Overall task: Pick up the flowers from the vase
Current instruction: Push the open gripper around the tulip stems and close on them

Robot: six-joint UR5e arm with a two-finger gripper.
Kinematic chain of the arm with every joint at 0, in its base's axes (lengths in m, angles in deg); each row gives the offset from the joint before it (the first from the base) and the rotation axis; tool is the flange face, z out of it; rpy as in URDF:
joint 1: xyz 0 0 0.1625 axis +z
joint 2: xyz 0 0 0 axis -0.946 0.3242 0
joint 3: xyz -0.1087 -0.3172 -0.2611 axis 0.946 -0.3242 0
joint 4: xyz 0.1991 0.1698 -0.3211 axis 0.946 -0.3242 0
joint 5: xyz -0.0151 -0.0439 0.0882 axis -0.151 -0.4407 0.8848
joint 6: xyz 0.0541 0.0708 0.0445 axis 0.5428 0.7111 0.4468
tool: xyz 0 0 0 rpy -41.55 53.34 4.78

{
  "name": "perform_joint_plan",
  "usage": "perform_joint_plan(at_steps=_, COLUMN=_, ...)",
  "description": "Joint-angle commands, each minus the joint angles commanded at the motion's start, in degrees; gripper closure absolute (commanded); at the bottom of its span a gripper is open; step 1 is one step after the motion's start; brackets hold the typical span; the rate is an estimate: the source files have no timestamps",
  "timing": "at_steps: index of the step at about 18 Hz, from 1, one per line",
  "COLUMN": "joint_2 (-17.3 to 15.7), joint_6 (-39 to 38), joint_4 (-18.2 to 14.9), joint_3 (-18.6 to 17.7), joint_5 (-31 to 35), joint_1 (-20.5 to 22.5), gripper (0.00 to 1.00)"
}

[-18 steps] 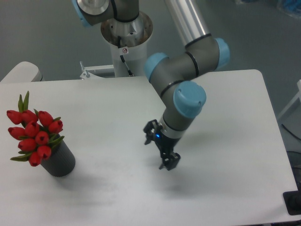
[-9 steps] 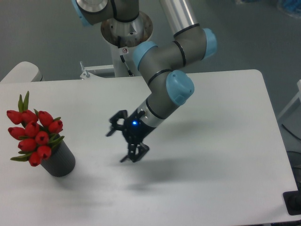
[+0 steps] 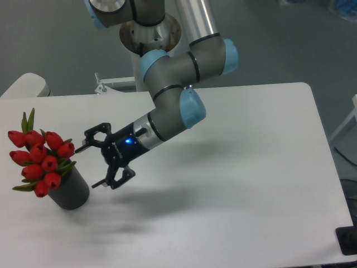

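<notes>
The flowers point(image 3: 40, 158), red tulip buds with green leaves, stand in the dark grey vase point(image 3: 71, 191) near the table's left edge. My gripper point(image 3: 92, 165) hangs just to the right of the bunch, turned sideways so its fingers point left toward the flowers. It is open, one finger point(image 3: 89, 138) up by the top buds and the other low by the vase rim. Nothing is between the fingers, and a small gap separates them from the bunch.
The white table point(image 3: 251, 167) carries the vase and the arm's shadow. The robot's base column point(image 3: 148, 47) stands behind the far edge. A pale rounded object point(image 3: 25, 85) sits beyond the far left corner.
The arm has swung left across the table, from the middle to beside the flowers. The gripper has rotated to point sideways and stayed open.
</notes>
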Motion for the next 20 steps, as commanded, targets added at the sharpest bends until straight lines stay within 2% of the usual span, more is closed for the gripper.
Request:
perform_joint_plan(at_steps=8, joint_2=0.0, joint_6=0.26, joint_4=0.17, joint_3=-0.79, joint_5=-1.95, joint_1=-2.82, gripper=0.0)
perform_joint_plan(at_steps=13, joint_2=0.0, joint_6=0.0, joint_4=4.39, joint_3=-2.55, joint_5=-3.87, joint_1=-4.67, gripper=0.0)
perform_joint_plan(at_steps=17, joint_2=0.0, joint_6=-0.09, joint_4=4.92, joint_3=-2.72, joint_5=-4.67, joint_1=-5.72, gripper=0.0)
perform_joint_plan(at_steps=18, joint_2=0.0, joint_6=-0.09, joint_4=5.01, joint_3=-2.72, joint_5=-4.76, joint_1=-5.81, gripper=0.05)
perform_joint_plan(at_steps=20, joint_2=0.09, joint_6=0.0, joint_4=5.18, joint_3=-2.81, joint_5=-4.76, joint_1=-5.9, gripper=0.33)
